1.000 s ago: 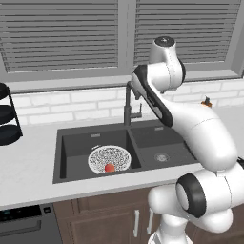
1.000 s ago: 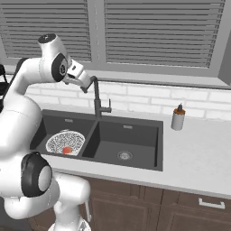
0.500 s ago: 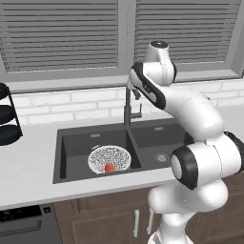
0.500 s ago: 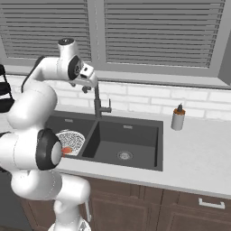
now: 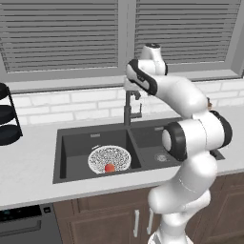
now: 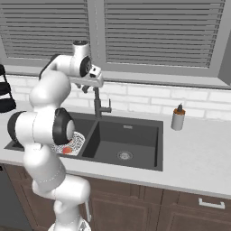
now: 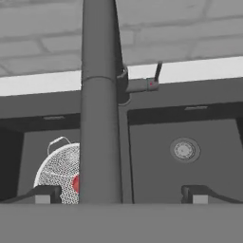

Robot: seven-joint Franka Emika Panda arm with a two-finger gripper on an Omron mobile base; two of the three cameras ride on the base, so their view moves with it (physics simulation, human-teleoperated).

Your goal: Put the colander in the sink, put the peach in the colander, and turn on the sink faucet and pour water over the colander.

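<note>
One black tiered rack (image 5: 6, 114) with rounded shelves stands far left of the fingers on the pale, smooth surface (image 5: 28, 167); one dark grey, matte rectangular sink (image 5: 71, 143) is sunk into it, with two basins and one round silver drain (image 7: 184, 150) seen in the right basin; one colander (image 5: 109, 158), a round shallow white bowl speckled with fine dark holes, sits in the left basin, below and left of the fingers; one peach (image 5: 109, 167), small, round and red-orange, lies inside it near the front rim; one sink faucet (image 7: 99, 95), a tall dark grey metal tube with a bent-over spout, rises behind the divider between the basins, with one thin side lever (image 7: 157, 72) sticking up on its right; in the hand view its spout runs straight up between the two fingers (image 7: 47, 193), which stand spread wide apart, one on each side, gripping nothing and touching nothing; one small cylindrical soap bottle (image 6: 178, 118) with an orange-brown top stands on the surface well to the right of the fingers.
</note>
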